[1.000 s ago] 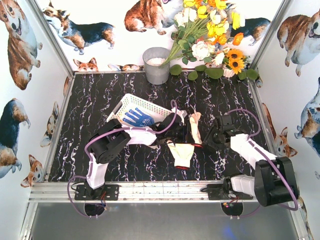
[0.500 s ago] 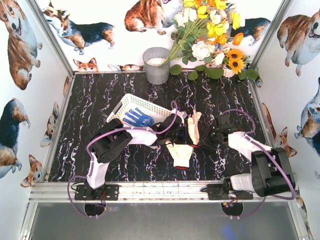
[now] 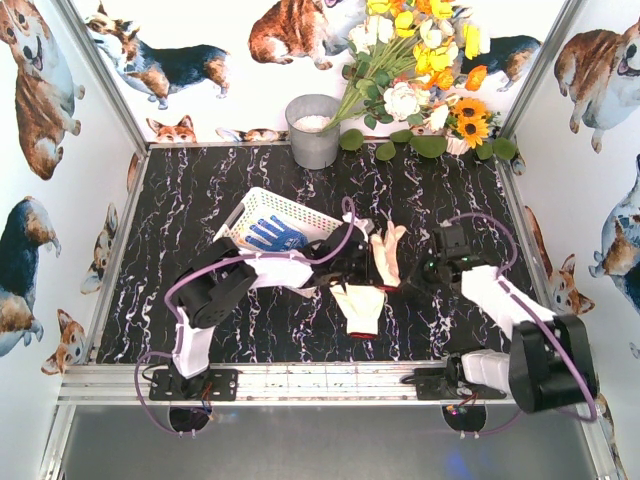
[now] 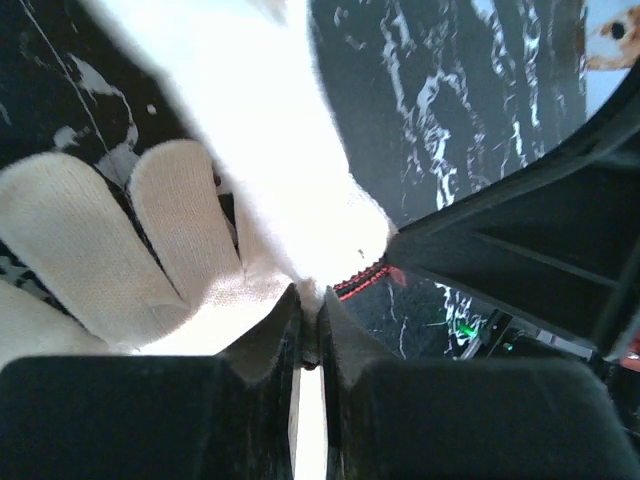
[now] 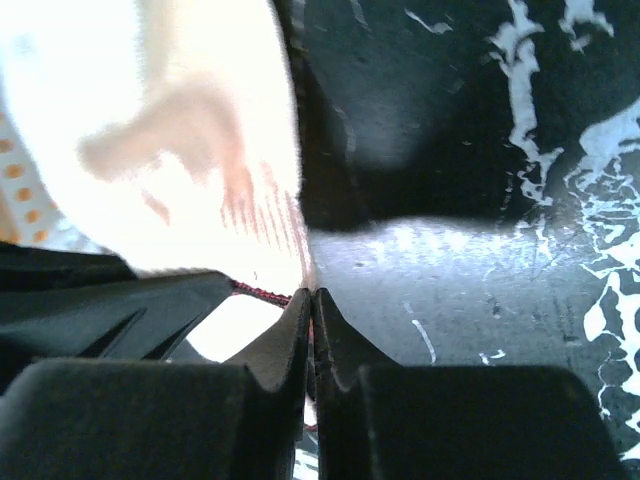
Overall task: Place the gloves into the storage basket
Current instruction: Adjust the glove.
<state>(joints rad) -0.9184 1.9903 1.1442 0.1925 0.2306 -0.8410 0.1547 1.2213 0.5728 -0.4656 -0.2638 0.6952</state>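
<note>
Newly closed, left end effector (image 4: 308, 300) and right end effector (image 5: 312, 297) pinch one glove (image 3: 386, 248), cuff overexposed

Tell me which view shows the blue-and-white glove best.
Top external: the blue-and-white glove lies partly covered by the left arm, fingers visible, inside the storage basket. Neither wrist view shows it at all.

Top camera: high above the near edge, looking down on the whole black white-veined tabletop (image 3: 200, 200). Wrist cameras: very close, facing each other; both share white knit glove with red-edged cuff (image 4: 280, 150).
</note>
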